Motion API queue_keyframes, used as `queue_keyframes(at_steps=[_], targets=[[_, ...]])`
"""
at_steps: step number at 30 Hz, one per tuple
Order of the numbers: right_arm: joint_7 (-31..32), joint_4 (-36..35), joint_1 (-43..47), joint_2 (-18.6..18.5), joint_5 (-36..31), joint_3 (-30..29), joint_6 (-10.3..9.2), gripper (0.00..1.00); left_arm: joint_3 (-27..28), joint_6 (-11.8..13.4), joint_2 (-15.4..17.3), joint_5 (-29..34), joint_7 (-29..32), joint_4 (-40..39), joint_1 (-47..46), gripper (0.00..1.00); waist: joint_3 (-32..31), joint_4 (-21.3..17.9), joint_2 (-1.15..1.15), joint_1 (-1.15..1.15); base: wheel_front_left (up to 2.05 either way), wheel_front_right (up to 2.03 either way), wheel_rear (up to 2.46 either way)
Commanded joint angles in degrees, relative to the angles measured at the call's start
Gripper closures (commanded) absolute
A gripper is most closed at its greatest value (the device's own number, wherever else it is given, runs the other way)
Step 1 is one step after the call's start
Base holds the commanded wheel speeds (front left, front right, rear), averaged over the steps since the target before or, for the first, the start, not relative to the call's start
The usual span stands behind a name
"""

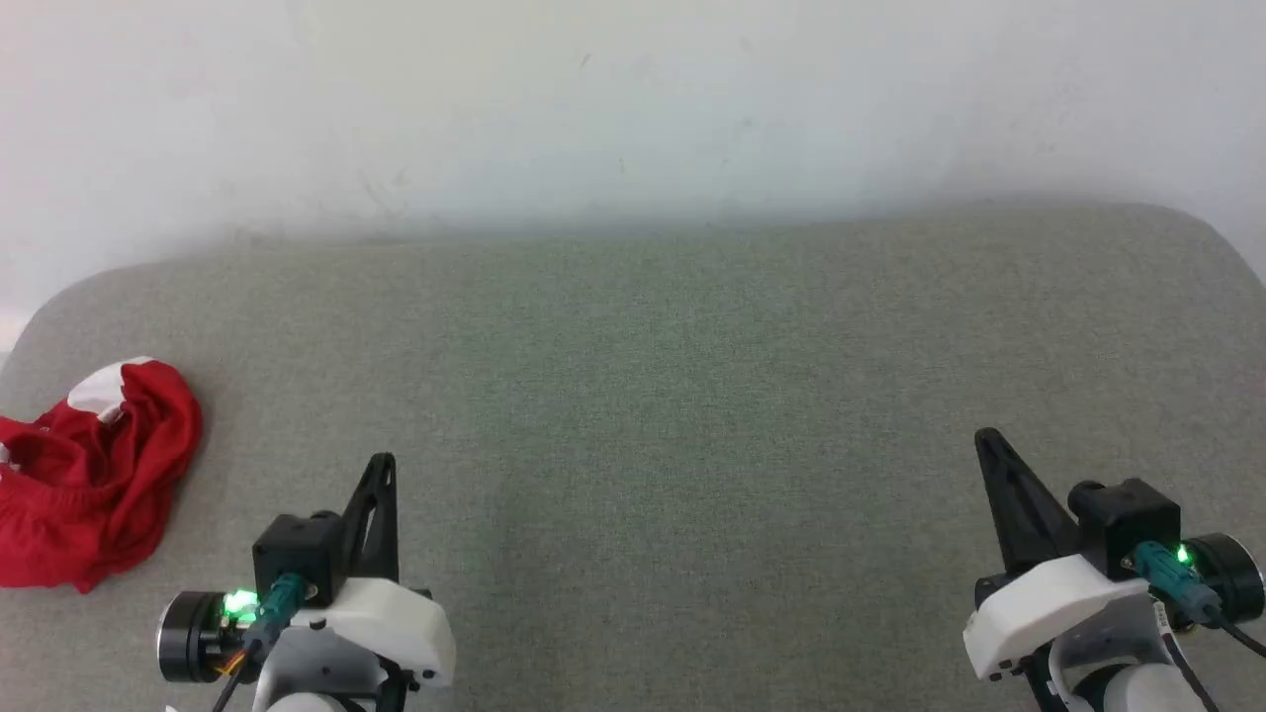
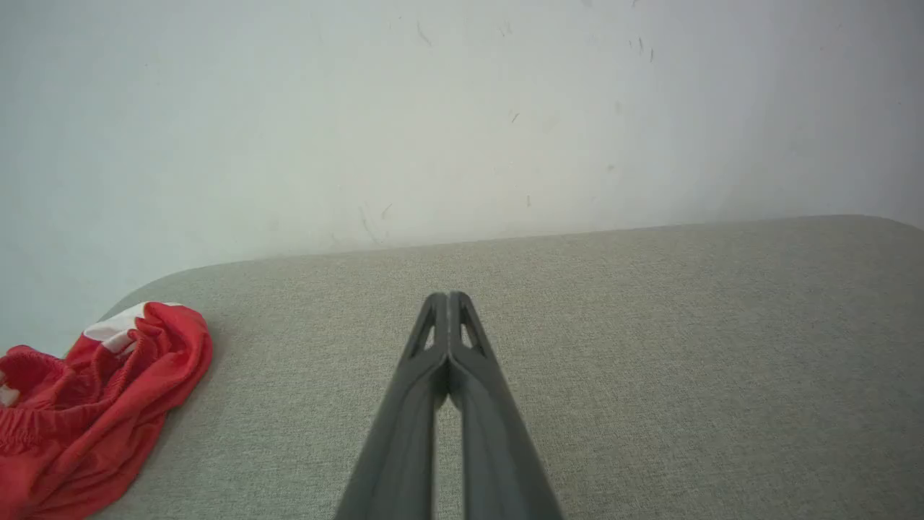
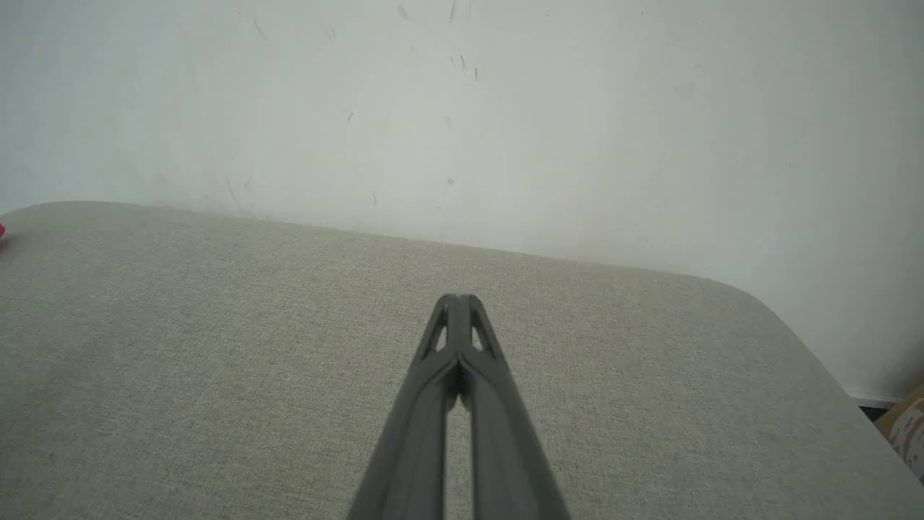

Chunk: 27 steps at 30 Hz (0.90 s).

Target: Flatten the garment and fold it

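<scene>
The garment (image 1: 89, 475) is a crumpled heap of bright red thin fabric with a white band showing at its top, lying at the far left edge of the grey cushioned surface (image 1: 653, 396). In the left wrist view the garment (image 2: 94, 404) sits at the lower left, well left of the fingertips. My left gripper (image 1: 384, 465) is shut and empty, a short way right of the heap, tips pressed together (image 2: 449, 297). My right gripper (image 1: 987, 440) stands far to the right, also shut with nothing in it (image 3: 456, 297).
A pale wall (image 1: 633, 109) rises directly behind the surface's rear edge. The surface has rounded corners at the back left and back right. Past its right corner a bit of dark floor and a cardboard-coloured object (image 3: 908, 426) show.
</scene>
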Motion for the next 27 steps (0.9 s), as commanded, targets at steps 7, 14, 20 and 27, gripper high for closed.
queue_keyframes(at_steps=[7,14,20,27], targets=[[0.0,0.0,-0.4,0.2,-0.3,0.0,-0.12,1.00,0.2,-0.5,-0.3,0.4,0.0,0.1,-0.4,1.00,0.0,0.0,0.00,0.00,0.00,0.00,0.00],[0.0,0.0,-0.4,0.2,-0.3,0.0,-0.12,1.00,0.2,-0.5,-0.3,0.4,0.0,0.1,-0.4,1.00,0.0,0.0,0.00,0.00,0.00,0.00,0.00],[0.0,0.0,-0.4,0.2,-0.3,0.0,-0.12,1.00,0.2,-0.5,-0.3,0.4,0.0,0.1,-0.4,1.00,0.0,0.0,0.00,0.00,0.00,0.00,0.00],[0.0,0.0,0.0,0.0,0.0,0.0,0.00,0.00,0.0,0.1,0.0,0.0,0.0,0.0,0.0,0.00,0.0,0.0,0.00,0.00,0.00,0.00,0.00]])
